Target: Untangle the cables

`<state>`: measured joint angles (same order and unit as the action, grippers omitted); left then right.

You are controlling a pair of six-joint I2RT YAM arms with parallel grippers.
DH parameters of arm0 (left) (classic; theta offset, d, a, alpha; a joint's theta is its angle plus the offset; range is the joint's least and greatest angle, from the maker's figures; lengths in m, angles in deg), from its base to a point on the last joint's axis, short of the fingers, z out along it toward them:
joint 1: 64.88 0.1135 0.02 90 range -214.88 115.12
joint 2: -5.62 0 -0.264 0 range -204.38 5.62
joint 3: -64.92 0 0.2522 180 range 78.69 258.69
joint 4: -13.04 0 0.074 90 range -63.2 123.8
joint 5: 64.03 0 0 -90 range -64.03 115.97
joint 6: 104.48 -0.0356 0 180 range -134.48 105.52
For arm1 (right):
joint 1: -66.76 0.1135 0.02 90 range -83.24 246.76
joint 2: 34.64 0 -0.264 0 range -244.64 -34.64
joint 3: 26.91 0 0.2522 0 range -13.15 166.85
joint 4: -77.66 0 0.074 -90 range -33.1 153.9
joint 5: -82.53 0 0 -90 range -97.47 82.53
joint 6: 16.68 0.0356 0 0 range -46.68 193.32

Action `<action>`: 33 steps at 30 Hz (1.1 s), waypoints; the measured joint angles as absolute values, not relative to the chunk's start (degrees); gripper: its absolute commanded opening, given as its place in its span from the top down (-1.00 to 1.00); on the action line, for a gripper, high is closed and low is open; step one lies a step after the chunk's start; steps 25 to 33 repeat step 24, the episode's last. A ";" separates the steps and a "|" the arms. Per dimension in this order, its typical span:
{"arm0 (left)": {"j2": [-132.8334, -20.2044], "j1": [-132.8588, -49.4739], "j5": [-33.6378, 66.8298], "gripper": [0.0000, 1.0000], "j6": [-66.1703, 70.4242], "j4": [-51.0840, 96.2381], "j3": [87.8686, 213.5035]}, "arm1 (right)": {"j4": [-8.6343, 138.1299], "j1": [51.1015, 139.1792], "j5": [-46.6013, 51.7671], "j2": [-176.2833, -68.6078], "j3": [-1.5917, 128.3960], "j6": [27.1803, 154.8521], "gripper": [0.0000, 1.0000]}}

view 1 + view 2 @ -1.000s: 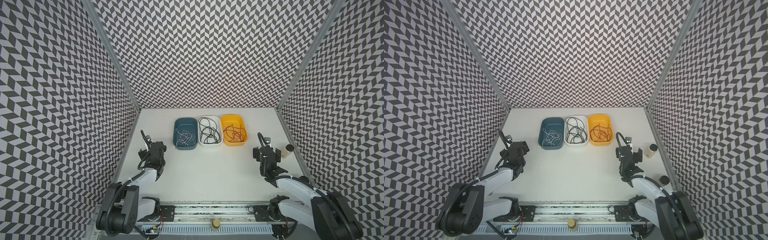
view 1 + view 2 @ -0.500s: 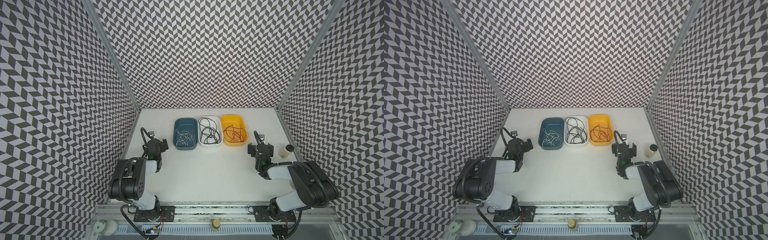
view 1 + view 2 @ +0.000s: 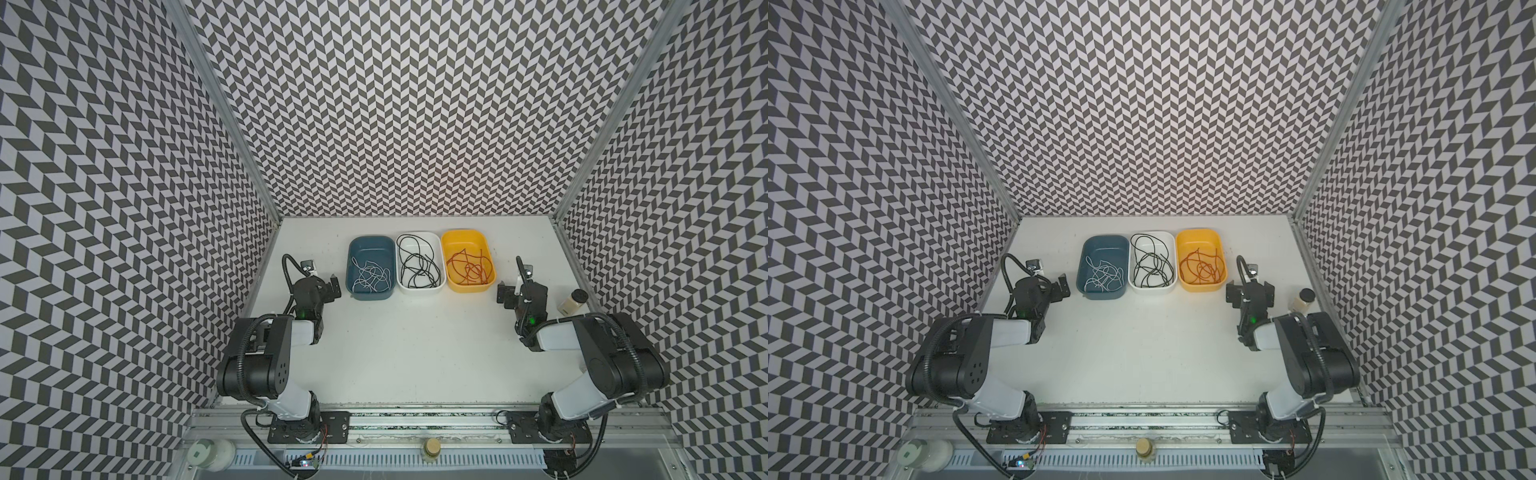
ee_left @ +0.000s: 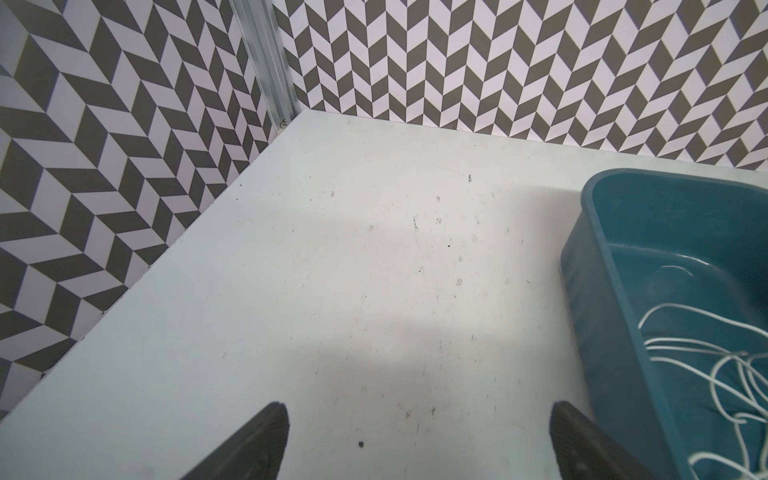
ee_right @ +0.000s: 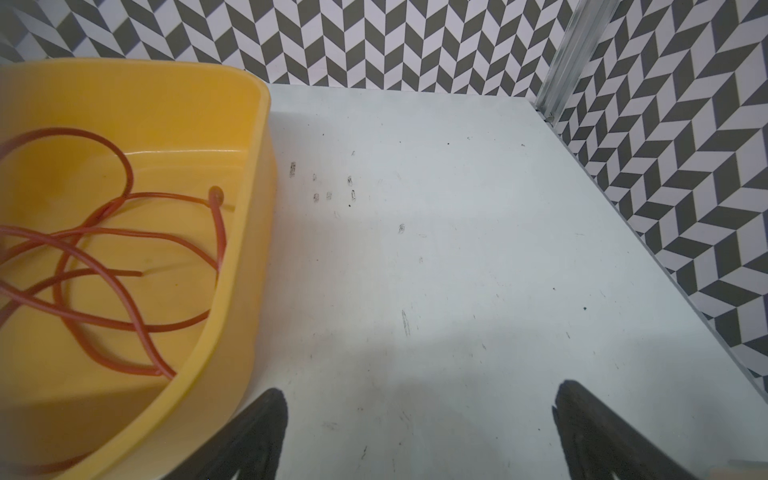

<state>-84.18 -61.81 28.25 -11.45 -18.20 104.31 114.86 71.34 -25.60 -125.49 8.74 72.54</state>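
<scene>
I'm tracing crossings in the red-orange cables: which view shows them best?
The right wrist view: the red-orange cables appear close, crossings clear, though partly cut off. Both top views show them whole but small; the left wrist view shows none.

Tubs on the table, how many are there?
3, in a row at the far end of the table: blue tub left, white tub middle, yellow tub right. None looks hidden.
</scene>
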 measured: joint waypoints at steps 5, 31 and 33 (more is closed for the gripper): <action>-84.18 -61.81 28.25 -1.00 -11.45 -18.22 104.31 | 114.86 71.27 -24.55 -125.49 8.74 72.85 -1.00; -84.18 -61.81 26.66 -1.00 -12.11 -18.20 104.31 | 114.86 70.51 -22.12 -125.49 8.74 72.93 -1.00; -84.18 -61.81 26.66 -1.00 -12.11 -18.20 104.31 | 114.86 70.51 -22.12 -125.49 8.74 72.93 -1.00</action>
